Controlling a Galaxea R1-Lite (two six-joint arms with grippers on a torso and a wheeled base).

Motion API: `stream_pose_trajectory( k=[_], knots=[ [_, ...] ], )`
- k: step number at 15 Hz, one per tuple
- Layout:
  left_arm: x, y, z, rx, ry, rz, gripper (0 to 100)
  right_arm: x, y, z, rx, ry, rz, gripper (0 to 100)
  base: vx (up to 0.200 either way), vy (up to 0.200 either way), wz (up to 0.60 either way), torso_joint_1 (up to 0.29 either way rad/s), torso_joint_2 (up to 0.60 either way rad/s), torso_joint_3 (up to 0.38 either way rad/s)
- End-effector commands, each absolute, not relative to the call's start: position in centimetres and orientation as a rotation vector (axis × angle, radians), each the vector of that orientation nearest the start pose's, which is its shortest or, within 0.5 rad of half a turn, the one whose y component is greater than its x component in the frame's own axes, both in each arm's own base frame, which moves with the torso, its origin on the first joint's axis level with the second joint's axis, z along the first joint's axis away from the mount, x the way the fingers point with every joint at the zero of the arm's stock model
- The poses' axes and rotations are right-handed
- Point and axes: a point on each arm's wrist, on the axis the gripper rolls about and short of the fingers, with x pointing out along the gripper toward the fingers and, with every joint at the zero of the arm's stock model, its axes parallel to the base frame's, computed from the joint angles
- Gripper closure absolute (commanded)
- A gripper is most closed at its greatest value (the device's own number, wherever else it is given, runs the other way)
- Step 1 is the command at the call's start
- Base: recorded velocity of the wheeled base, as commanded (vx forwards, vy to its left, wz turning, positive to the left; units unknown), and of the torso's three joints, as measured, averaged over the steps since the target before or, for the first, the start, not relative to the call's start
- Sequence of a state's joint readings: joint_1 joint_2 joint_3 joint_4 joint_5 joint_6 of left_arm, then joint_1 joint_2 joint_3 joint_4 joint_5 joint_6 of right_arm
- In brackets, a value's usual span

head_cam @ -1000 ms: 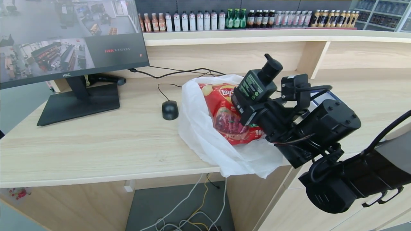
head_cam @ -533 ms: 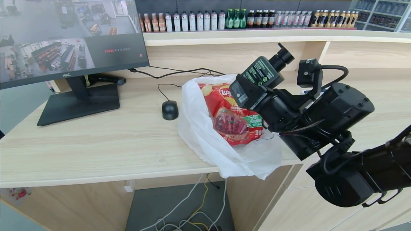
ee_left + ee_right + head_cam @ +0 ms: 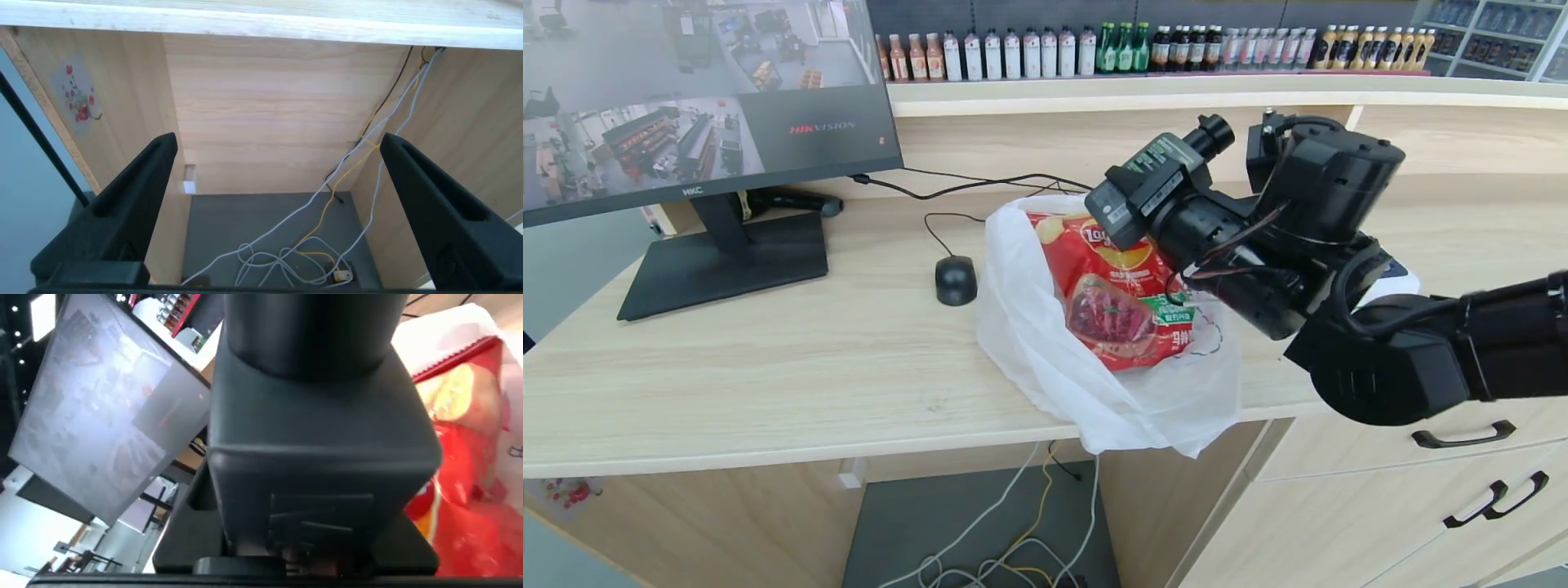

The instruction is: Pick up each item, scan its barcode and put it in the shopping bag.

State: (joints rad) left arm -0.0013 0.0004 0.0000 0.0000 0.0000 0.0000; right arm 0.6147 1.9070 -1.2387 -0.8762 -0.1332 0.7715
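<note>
One bottle (image 3: 1141, 189) in right jaws, over bag (image 3: 1029, 343)

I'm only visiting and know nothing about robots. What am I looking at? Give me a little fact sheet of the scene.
Held item: dark bottle, clamped in the right gripper
Where: over the mouth of the white shopping bag
Already bagged: red chips bag
Left gripper: open, empty, low, facing the space under the counter with loose cables
Also on counter: mouse, monitor
</note>
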Motion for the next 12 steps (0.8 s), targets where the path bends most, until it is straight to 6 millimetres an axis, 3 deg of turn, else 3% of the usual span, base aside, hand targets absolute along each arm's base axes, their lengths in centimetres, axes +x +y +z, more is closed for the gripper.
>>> stream_pose_trajectory(
  k=[1, 6, 12],
  knots=[
    [-2.3, 0.0, 7.5, 0.000, 0.000, 0.000, 0, 31.4, 22.7, 27.2, 0.853, 0.011, 0.553, 100, 0.000, 0.000, 0.00, 0.000, 0.00, 0.000],
    [-2.3, 0.0, 7.5, 0.000, 0.000, -0.002, 0, 30.8, 23.4, 25.6, 0.833, 0.175, 0.496, 100, 0.000, 0.000, 0.00, 0.000, 0.00, 0.000],
    [-2.3, 0.0, 7.5, 0.000, 0.000, -0.002, 0, 31.3, 24.2, 23.6, 0.837, 0.234, 0.465, 100, 0.000, 0.000, 0.00, 0.000, 0.00, 0.000]
  ],
)
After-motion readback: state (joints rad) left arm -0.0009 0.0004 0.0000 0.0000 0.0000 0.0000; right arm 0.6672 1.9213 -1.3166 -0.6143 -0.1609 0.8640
